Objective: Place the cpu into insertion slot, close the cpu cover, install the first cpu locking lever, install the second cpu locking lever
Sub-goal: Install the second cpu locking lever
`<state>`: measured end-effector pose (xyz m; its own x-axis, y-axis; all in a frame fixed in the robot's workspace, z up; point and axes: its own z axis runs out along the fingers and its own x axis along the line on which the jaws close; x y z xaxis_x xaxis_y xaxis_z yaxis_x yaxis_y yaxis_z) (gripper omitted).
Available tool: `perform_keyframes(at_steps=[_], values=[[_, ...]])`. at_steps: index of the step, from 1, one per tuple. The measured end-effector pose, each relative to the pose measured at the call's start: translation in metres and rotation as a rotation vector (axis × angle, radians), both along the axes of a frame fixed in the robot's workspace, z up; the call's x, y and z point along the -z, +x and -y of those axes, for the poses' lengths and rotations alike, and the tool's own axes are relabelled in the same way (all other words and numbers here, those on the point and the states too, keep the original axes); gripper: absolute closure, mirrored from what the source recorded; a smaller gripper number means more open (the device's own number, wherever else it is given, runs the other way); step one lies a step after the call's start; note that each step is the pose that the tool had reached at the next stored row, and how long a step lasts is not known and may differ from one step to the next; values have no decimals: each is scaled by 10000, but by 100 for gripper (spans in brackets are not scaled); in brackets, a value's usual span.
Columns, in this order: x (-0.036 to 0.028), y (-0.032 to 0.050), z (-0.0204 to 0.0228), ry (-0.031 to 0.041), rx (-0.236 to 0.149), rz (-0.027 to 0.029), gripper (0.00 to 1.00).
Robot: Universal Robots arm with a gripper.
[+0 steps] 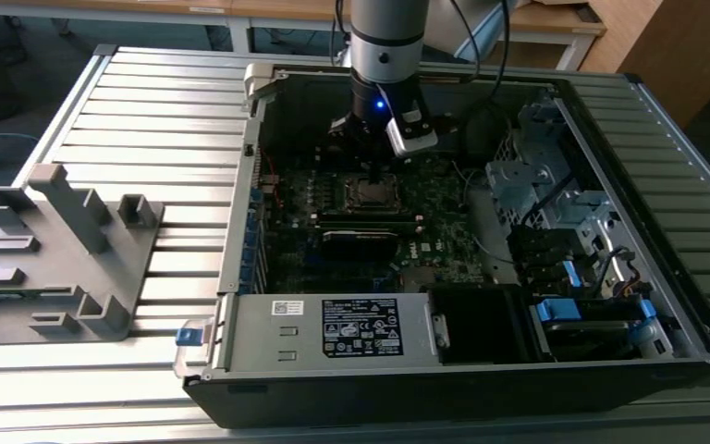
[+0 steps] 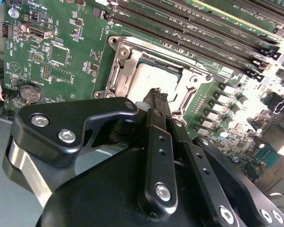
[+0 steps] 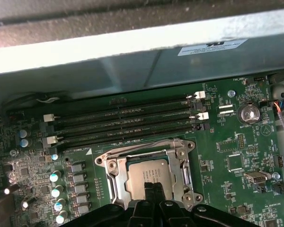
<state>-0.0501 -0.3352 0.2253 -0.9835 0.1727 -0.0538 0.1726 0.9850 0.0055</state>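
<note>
In the exterior view, the arm reaches down into the open computer case (image 1: pixel 651 222), its gripper (image 1: pixel 373 168) hanging just above the insertion slot (image 1: pixel 373 191) on the motherboard (image 1: pixel 442 208).

In the second wrist view, the jaws are pressed together, holding nothing, with their tips over the near edge of the cpu (image 2: pixel 149 78), which sits in the slot framed by the cpu cover (image 2: pixel 125 64).

In the first wrist view, the closed fingertips (image 3: pixel 154 188) overlap the chip's near edge.
</note>
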Motion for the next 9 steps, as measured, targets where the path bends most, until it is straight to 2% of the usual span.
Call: perform_keyframes(at_steps=[9], values=[[-27, 0, -1, 5, 0, 3, 89]])
